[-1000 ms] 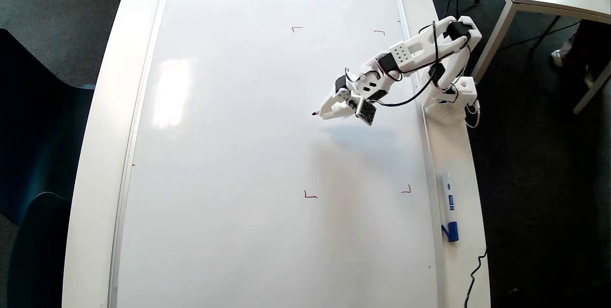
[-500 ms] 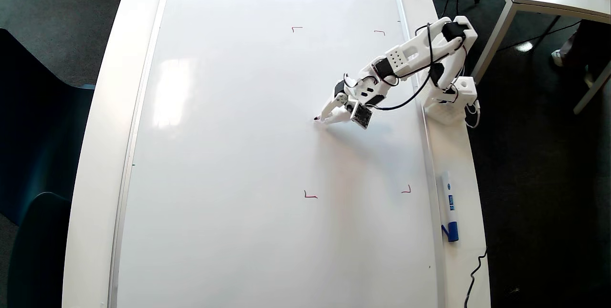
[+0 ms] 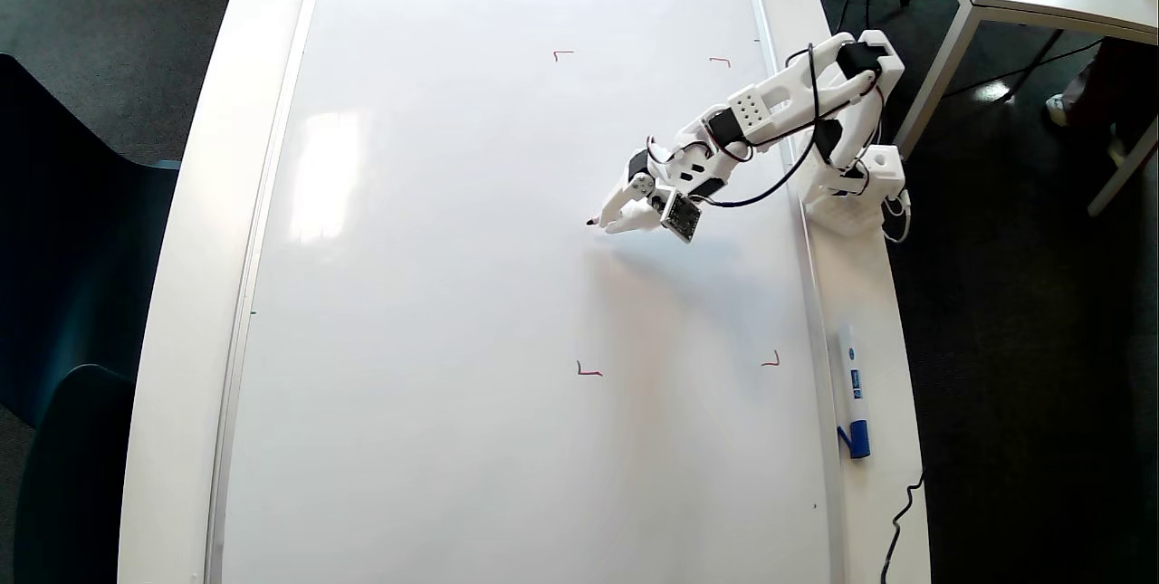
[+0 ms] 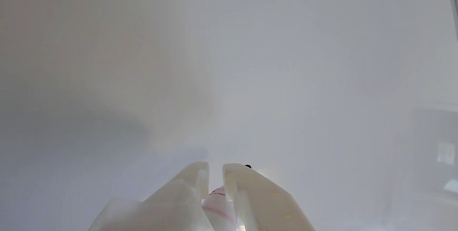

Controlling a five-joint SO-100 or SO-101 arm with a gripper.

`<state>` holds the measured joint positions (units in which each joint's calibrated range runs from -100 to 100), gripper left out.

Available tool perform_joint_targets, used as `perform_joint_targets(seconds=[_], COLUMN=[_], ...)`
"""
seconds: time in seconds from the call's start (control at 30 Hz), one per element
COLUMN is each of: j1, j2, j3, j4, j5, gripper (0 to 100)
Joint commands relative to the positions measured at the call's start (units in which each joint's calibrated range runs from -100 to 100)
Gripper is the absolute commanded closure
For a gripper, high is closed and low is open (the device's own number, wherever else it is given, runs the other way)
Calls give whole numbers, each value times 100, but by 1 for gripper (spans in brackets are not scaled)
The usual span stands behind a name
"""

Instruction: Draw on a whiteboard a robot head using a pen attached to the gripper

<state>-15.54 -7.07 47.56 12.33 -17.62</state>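
The tool (image 3: 605,223) holds the pen (image 4: 219,206) tight between its fingers. The dark tip points at the board (image 3: 453,294), between four red corner marks (image 3: 589,371).

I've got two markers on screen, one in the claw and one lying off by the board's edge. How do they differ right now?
The pen is clamped in the gripper, its dark tip over the whiteboard; the spare marker lies loose on the table rim, off the board. The pen shows red on its barrel; the spare marker has blue on it. Both have white barrels.
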Motion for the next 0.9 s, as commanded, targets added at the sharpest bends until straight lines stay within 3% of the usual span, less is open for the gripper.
perform_joint_targets(seconds=[0.0, 0.37, 0.87], j1=[-27, -19, 32], j2=[133, 1911, 2053], j3=[-566, -2382, -2536], j4=[-95, -95, -8], j5=[9, 9, -29], gripper=[99, 99, 99])
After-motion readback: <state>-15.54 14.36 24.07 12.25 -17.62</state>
